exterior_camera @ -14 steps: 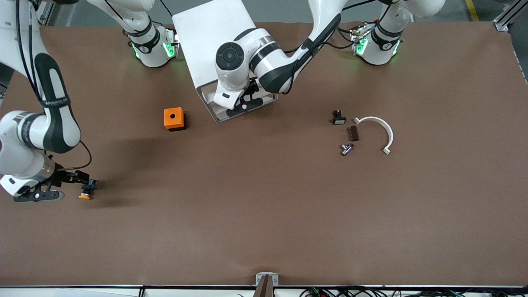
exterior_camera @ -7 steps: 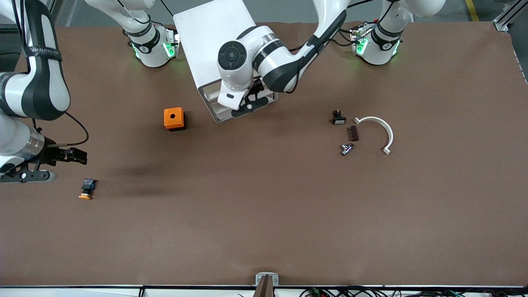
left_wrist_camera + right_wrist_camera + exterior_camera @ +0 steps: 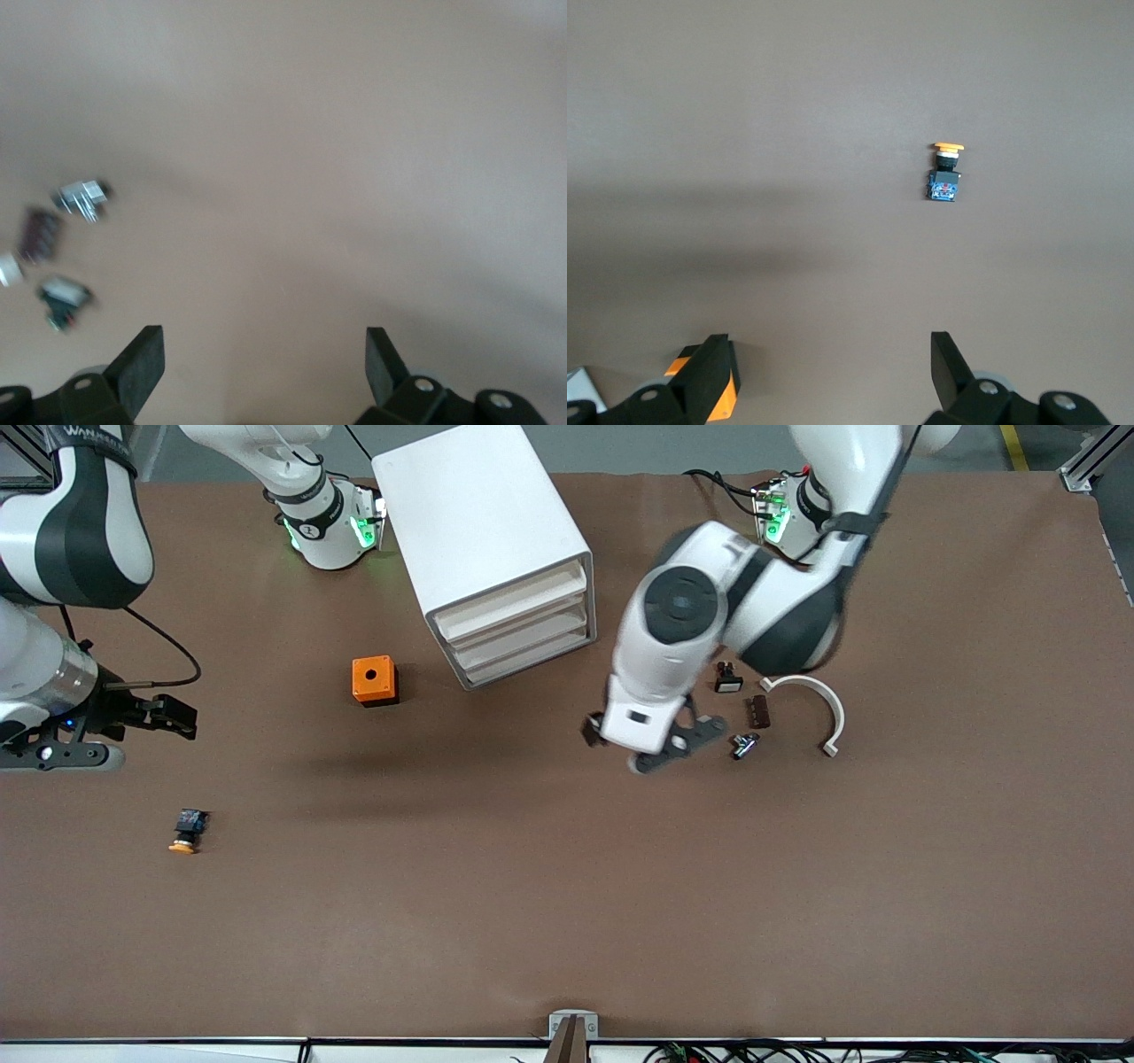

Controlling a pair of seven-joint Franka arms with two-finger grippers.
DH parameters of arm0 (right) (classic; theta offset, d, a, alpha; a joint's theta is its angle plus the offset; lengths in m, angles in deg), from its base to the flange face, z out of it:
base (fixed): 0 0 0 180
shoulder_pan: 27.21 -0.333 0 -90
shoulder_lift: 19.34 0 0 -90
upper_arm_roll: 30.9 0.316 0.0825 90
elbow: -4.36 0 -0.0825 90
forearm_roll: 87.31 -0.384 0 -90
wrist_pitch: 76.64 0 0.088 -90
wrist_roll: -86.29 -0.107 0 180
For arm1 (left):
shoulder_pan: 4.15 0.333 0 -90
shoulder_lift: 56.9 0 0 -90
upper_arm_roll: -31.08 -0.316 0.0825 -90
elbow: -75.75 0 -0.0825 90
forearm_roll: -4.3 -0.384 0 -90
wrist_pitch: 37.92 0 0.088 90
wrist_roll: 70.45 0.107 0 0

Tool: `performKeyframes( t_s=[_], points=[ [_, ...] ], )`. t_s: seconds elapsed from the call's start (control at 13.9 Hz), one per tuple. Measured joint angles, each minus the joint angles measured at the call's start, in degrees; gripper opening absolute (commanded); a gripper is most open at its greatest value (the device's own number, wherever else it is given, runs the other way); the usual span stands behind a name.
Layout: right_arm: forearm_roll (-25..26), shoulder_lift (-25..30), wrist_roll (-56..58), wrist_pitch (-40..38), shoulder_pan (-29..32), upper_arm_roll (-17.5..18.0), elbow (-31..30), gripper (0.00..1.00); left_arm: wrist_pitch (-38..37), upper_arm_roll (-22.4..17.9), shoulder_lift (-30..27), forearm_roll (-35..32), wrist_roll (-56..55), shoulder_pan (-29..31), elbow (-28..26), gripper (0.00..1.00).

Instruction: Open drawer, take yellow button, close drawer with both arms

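Orange-capped, the button (image 3: 184, 832) is seen lying on the bare tabletop (image 3: 549, 886), apart from the right tool (image 3: 182, 718), whose fingers are spread and empty. The drawer (image 3: 514, 598) is shut. The left tool (image 3: 620, 751), fingers apart, is held near small parts (image 3: 746, 744).

Brown table (image 3: 567, 921), white cabinet (image 3: 478, 531), orange cube (image 3: 373, 680), button (image 3: 185, 833), white arc (image 3: 811, 707), perhaps three small parts (image 3: 747, 710)

Top drawer (image 3: 514, 605) shut flush in white cabinet (image 3: 483, 540); orange-capped button (image 3: 187, 830) on its side on table, right arm's end.
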Motion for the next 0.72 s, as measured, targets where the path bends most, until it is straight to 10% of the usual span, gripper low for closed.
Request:
performKeyframes(
  t_s=[0.72],
  points=[
    [-3.32, 0.34, -0.11, -13.34, 0.35, -0.91, 14.17, 1.0, -0.08, 0.05, -2.21, -0.4, 21.84, 16.04, 0.02, 1.0]
  ],
)
